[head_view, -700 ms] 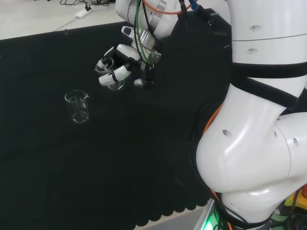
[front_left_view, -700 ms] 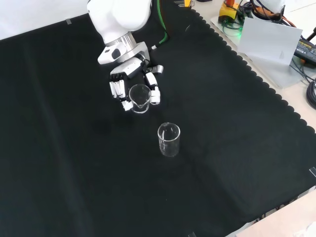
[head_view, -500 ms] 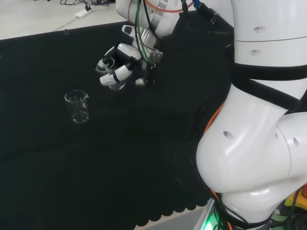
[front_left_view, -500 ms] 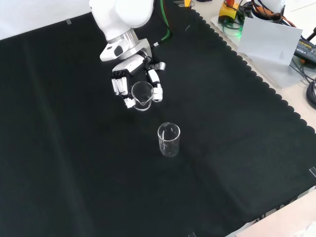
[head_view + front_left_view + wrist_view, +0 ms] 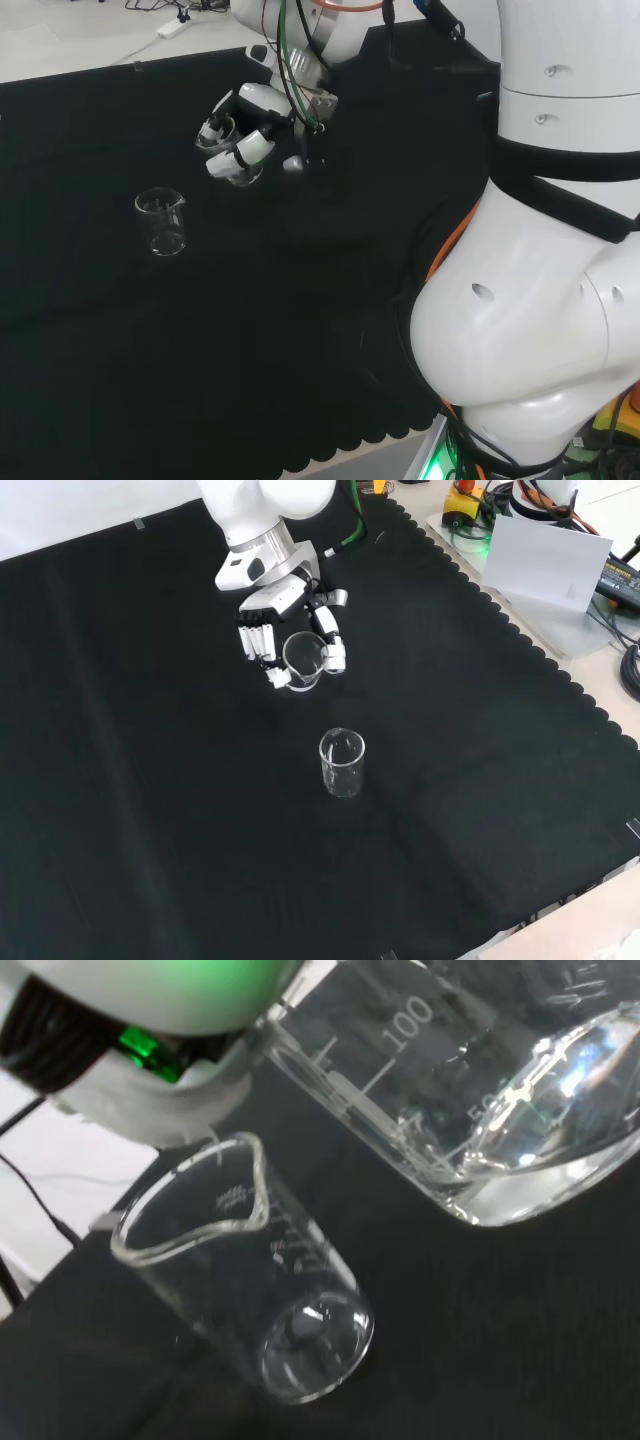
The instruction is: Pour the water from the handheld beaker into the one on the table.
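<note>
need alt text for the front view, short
The robot's black and white hand holds a clear glass beaker above a black cloth, fingers curled round it. A second clear beaker stands upright on the cloth just below it in the view, apart from the hand. The arm's white link comes in from the top.

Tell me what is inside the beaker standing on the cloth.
The standing beaker looks empty in the wrist view: its bare glass bottom shows through and no water line is visible. The held beaker in the hand has water pooled low inside.
</note>
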### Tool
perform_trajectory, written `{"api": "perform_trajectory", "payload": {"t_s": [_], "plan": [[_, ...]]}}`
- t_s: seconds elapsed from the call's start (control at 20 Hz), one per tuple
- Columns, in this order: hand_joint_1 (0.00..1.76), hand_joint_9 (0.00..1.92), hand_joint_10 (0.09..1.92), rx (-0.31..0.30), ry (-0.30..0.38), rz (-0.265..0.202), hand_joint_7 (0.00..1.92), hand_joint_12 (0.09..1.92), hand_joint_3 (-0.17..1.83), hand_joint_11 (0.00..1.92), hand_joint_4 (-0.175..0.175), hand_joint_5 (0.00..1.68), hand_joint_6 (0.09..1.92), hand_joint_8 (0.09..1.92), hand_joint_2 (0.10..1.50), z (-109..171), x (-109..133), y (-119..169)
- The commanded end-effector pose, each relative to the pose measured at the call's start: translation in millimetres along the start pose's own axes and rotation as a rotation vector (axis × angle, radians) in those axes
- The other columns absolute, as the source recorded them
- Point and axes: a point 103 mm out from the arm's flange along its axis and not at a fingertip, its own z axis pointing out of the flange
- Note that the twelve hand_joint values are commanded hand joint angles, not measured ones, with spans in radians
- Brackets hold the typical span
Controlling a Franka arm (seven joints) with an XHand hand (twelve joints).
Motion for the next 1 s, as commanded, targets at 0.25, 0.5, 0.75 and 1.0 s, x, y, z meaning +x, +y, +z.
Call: {"api": "perform_trajectory", "payload": {"t_s": [0.25,0.5,0.75,1.0], "plan": [[1.18,1.69,0.09,0.124,-0.121,0.003,1.79,0.84,0.60,1.23,0.135,1.54,0.13,0.09,0.62,4,21,2],[1.18,1.69,0.09,0.163,-0.157,0.022,1.79,0.84,0.62,1.22,0.127,1.54,0.13,0.09,0.61,8,24,7],[1.18,1.69,0.09,0.221,-0.205,0.037,1.78,0.84,0.64,1.22,0.117,1.55,0.13,0.09,0.59,12,26,17],[1.19,1.69,0.09,0.301,-0.272,0.068,1.78,0.84,0.66,1.22,0.108,1.55,0.13,0.09,0.58,22,25,29]]}}
